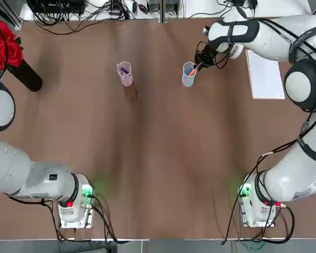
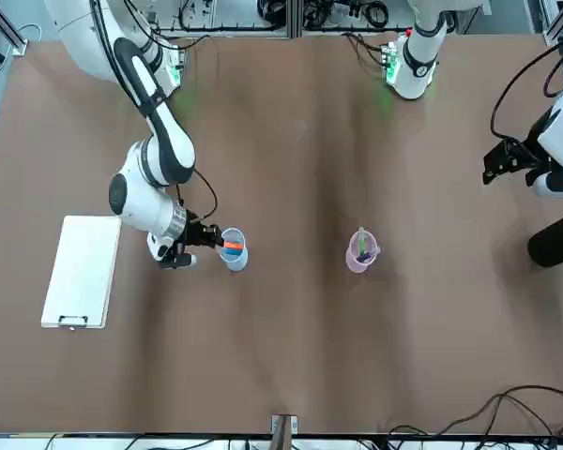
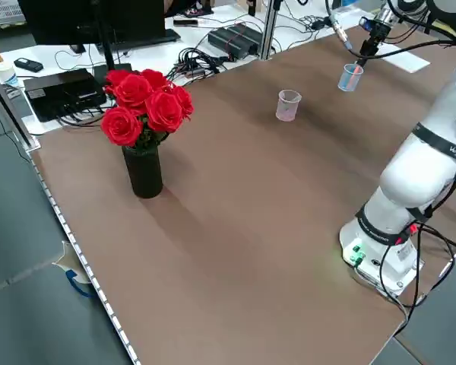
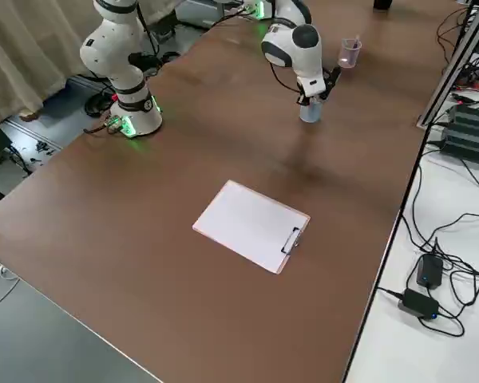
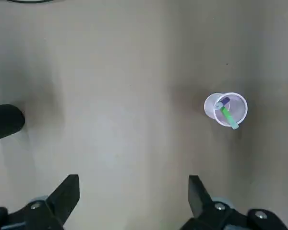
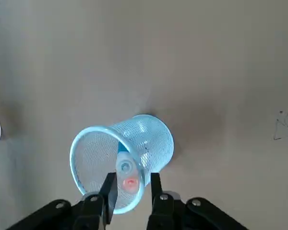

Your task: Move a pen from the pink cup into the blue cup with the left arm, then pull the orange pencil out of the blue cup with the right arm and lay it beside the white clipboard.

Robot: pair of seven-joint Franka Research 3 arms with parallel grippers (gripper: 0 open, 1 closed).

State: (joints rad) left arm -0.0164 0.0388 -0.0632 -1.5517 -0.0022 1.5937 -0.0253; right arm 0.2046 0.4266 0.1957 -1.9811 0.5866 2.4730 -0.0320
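Orange pencil [image 2: 233,246], in the blue cup [image 6: 156,139]: probably light, stiff and slick, best taken by its protruding end. Right pincer [image 6: 133,176], partly closed around that end; left pincer [image 5: 134,184], wide and empty, above the tabletop [image 1: 158,174].
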